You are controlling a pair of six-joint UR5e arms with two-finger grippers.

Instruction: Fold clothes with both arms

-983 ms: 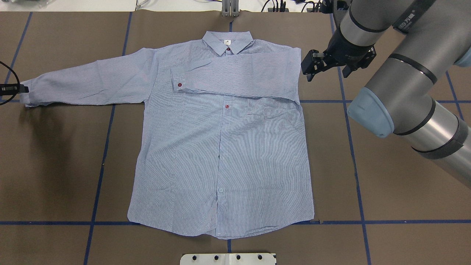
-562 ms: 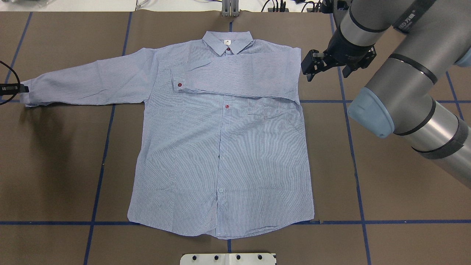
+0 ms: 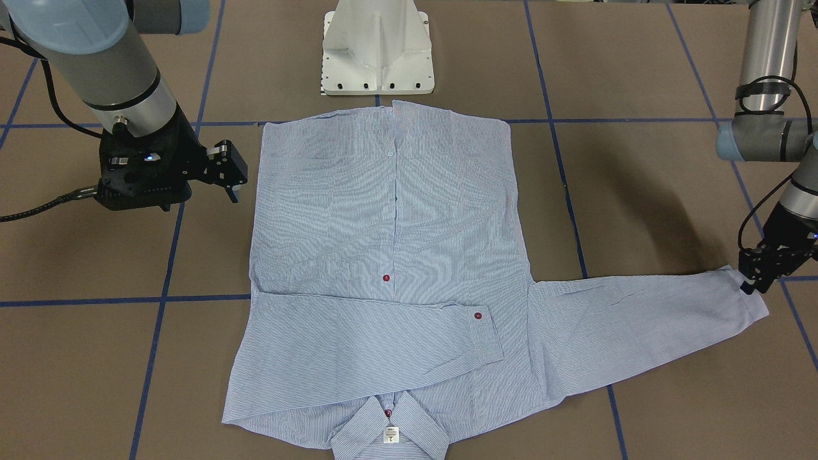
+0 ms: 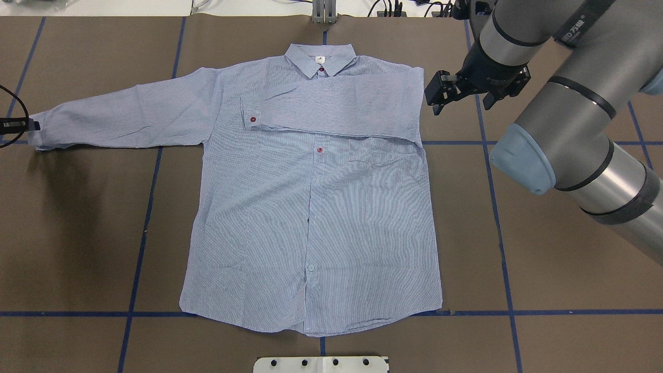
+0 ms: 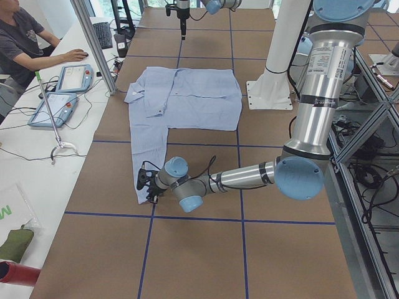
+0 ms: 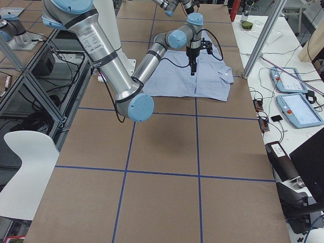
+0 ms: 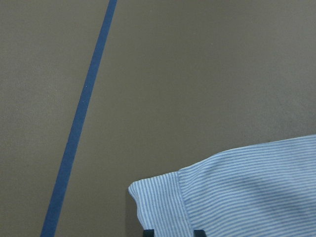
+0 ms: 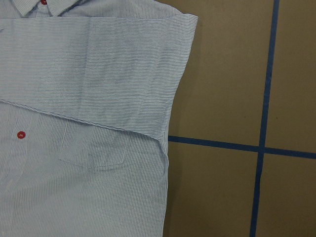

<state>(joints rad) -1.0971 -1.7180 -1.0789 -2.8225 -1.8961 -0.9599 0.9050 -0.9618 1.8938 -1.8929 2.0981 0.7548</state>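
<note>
Right gripper (image 4: 462,102) hangs with its fingers spread and nothing between them, out beyond the white pedestal base (image 3: 377,51) and to the base's right. It is just beside the shirt's folded left shoulder and clear of the cloth. Left gripper (image 3: 751,284) is low, far out to the base's left, at the end of the outstretched sleeve. In its wrist view two dark fingertips (image 7: 148,232) stand a little apart with the cuff (image 7: 163,207) between them. Only their very ends show at the picture's edge, so any pinch on the cloth cannot be made out.

The shirt (image 4: 311,217) lies flat and front up on the brown matte table cover (image 4: 544,269), which is crossed by blue tape lines (image 4: 140,248). Its hem is just in front of the base and its collar (image 4: 321,57) is on the side farthest from it. The fabric is thin, light blue with fine white stripes, and mostly smooth with soft creases.

The right sleeve (image 4: 124,116) runs straight out to the base's left. The left sleeve (image 4: 336,103) is folded across the chest, hiding the upper placket. A chest pocket (image 8: 91,155) shows faintly below that fold. Small dark red buttons (image 4: 319,150) dot the front, and one sits on the folded sleeve's cuff. A white tag (image 3: 390,435) sits inside the collar, its print too small to read.
</note>
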